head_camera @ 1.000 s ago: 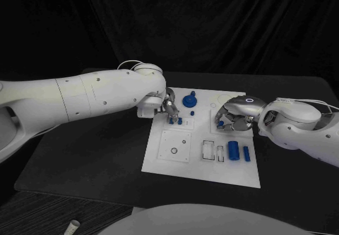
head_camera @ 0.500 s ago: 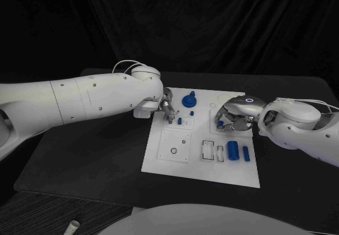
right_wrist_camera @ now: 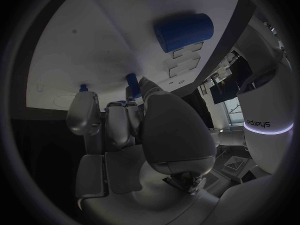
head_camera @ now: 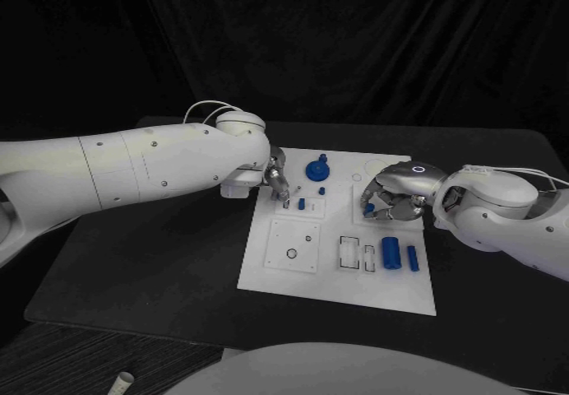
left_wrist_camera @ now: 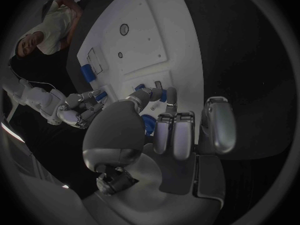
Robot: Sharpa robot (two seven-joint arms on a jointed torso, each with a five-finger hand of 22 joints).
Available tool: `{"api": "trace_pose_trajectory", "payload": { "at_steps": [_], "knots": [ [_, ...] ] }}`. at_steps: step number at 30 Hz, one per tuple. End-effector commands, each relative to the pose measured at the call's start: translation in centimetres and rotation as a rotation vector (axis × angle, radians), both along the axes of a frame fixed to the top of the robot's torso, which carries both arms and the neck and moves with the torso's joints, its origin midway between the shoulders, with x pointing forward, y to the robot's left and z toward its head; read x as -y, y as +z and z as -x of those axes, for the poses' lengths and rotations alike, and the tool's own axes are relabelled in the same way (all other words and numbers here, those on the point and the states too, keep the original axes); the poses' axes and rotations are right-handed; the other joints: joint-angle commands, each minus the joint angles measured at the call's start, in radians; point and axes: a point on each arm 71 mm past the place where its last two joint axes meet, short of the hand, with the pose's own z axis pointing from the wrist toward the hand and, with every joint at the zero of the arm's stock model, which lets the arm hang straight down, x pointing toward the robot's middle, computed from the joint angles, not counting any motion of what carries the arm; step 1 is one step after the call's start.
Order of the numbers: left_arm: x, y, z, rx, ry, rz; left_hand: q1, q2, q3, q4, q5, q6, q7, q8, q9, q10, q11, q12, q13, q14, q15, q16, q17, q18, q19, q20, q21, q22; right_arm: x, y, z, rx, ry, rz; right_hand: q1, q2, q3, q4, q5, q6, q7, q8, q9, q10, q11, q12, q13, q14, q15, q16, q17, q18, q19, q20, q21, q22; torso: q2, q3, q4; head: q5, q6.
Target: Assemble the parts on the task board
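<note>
The white task board (head_camera: 338, 271) lies in the middle of the black table. On it stand a blue knob (head_camera: 318, 169) and small blue pegs (head_camera: 301, 202), and two blue cylinders (head_camera: 390, 248) lie near its right edge. My left hand (head_camera: 278, 183) hovers over the board's upper left part, its other fingers curled, and pinches a small blue peg (left_wrist_camera: 164, 94) at its fingertips. My right hand (head_camera: 392, 202) hovers over the board's upper right part, curled around a small blue piece (head_camera: 370, 210) (right_wrist_camera: 132, 80).
The board carries a square inset with a round hole (head_camera: 293, 245) and rectangular slots (head_camera: 351, 252) in its lower half. Bare black table lies to the left of and in front of the board. Both white forearms reach over the table's sides.
My left arm has turned a little and drawn its hand slightly back toward the board's left edge. The right hand has stayed where it was.
</note>
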Motion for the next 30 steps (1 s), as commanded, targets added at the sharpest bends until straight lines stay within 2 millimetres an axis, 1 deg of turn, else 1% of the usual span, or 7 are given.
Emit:
{"api": "trace_pose_trajectory", "payload": {
  "at_steps": [1, 7, 11, 16, 20, 22, 30],
  "knots": [
    [0.06, -0.29, 0.26, -0.040, 0.006, 0.009, 0.004, -0.003, 0.091, -0.085, 0.007, 0.008, -0.010, 0.005, -0.001, 0.100, -0.006, 0.000, 0.251, 0.095, -0.008, -0.001, 0.225, 0.001, 0.009, -0.007, 0.003, 0.181, 0.11, -0.18, -0.03, -0.004, -0.018, 0.010, 0.006, 0.000, 0.000, -0.004, 0.006, 0.003, 0.002, -0.007, -0.001, -0.008, -0.002, -0.004, -0.033, 0.001, -0.003, -0.007, -0.001, 0.021, -0.008, 0.000, -0.003, 0.129, 0.001, -0.0008, -0.0003, 0.002, 0.000],
    [0.04, -0.36, 0.36, -0.056, -0.001, 0.006, 0.003, -0.004, 0.091, -0.085, 0.006, 0.009, -0.011, 0.006, -0.002, 0.100, -0.006, 0.001, 0.251, 0.095, -0.008, 0.000, 0.226, 0.001, 0.009, -0.007, 0.003, 0.181, 0.07, -0.25, -0.03, -0.006, -0.020, 0.012, 0.008, 0.001, 0.001, -0.005, 0.007, 0.003, 0.002, -0.007, -0.001, -0.008, -0.002, -0.006, -0.035, 0.001, -0.003, -0.009, -0.003, 0.022, -0.009, 0.000, -0.008, 0.128, 0.005, -0.0025, 0.0017, 0.003, 0.000],
    [0.09, -0.37, 0.39, -0.059, -0.006, 0.009, 0.002, -0.005, 0.090, -0.085, 0.005, 0.010, -0.012, 0.008, -0.003, 0.101, -0.007, 0.006, 0.253, 0.096, -0.008, 0.003, 0.228, 0.000, 0.010, -0.008, 0.004, 0.182, 0.08, -0.28, -0.02, -0.008, -0.021, 0.014, 0.010, 0.003, 0.003, -0.007, 0.008, 0.004, 0.002, -0.007, -0.001, -0.010, -0.002, -0.009, -0.038, 0.001, -0.003, -0.011, -0.005, 0.022, -0.009, 0.000, -0.013, 0.126, 0.005, -0.0024, 0.0013, 0.003, 0.000],
    [0.30, -0.34, 0.39, -0.056, -0.014, 0.022, 0.002, -0.006, 0.090, -0.085, 0.005, 0.011, -0.012, 0.009, -0.004, 0.101, -0.007, 0.008, 0.254, 0.096, -0.008, 0.006, 0.230, 0.000, 0.010, -0.008, 0.004, 0.182, 0.15, -0.29, 0.00, -0.008, -0.023, 0.014, 0.010, 0.003, 0.003, -0.007, 0.008, 0.004, 0.002, -0.007, -0.001, -0.010, -0.002, -0.009, -0.038, 0.001, -0.003, -0.011, -0.005, 0.022, -0.009, 0.000, -0.013, 0.126, 0.006, -0.0018, 0.0025, 0.000, 0.000],
    [0.46, -0.26, 0.39, -0.052, -0.020, 0.032, 0.001, -0.006, 0.090, -0.085, 0.004, 0.011, -0.012, 0.009, -0.004, 0.102, -0.007, 0.010, 0.255, 0.097, -0.008, 0.008, 0.232, 0.000, 0.010, -0.008, 0.005, 0.182, 0.22, -0.28, 0.03, -0.008, -0.025, 0.014, 0.011, 0.003, 0.004, -0.008, 0.008, 0.004, 0.002, -0.007, -0.001, -0.010, -0.002, -0.011, -0.040, 0.000, -0.003, -0.014, -0.008, 0.022, -0.010, 0.000, -0.014, 0.126, 0.006, -0.0022, 0.0023, -0.001, 0.000],
    [0.53, -0.19, 0.36, -0.048, -0.022, 0.038, 0.001, -0.007, 0.090, -0.085, 0.004, 0.011, -0.013, 0.010, -0.005, 0.102, -0.007, 0.010, 0.255, 0.097, -0.008, 0.009, 0.232, 0.000, 0.010, -0.008, 0.006, 0.182, 0.26, -0.27, 0.04, -0.007, -0.026, 0.013, 0.011, 0.003, 0.004, -0.008, 0.008, 0.004, 0.002, -0.007, -0.001, -0.010, -0.002, -0.011, -0.040, 0.000, -0.003, -0.014, -0.008, 0.022, -0.010, 0.000, -0.014, 0.126, 0.005, -0.0022, 0.0013, 0.001, 0.000],
    [0.57, 0.00, 0.12, -0.036, -0.023, 0.056, 0.000, -0.007, 0.090, -0.085, 0.004, 0.012, -0.013, 0.011, -0.005, 0.102, -0.008, 0.012, 0.256, 0.097, -0.008, 0.011, 0.234, 0.000, 0.010, -0.008, 0.007, 0.182, 0.37, -0.21, 0.08, -0.003, -0.027, 0.009, 0.011, 0.002, 0.004, -0.008, 0.008, 0.003, 0.002, -0.007, -0.002, -0.011, -0.002, -0.012, -0.041, 0.000, -0.003, -0.016, -0.010, 0.023, -0.010, 0.000, -0.016, 0.125, 0.005, -0.0015, -0.0009, 0.002, 0.000]
  ]
}}
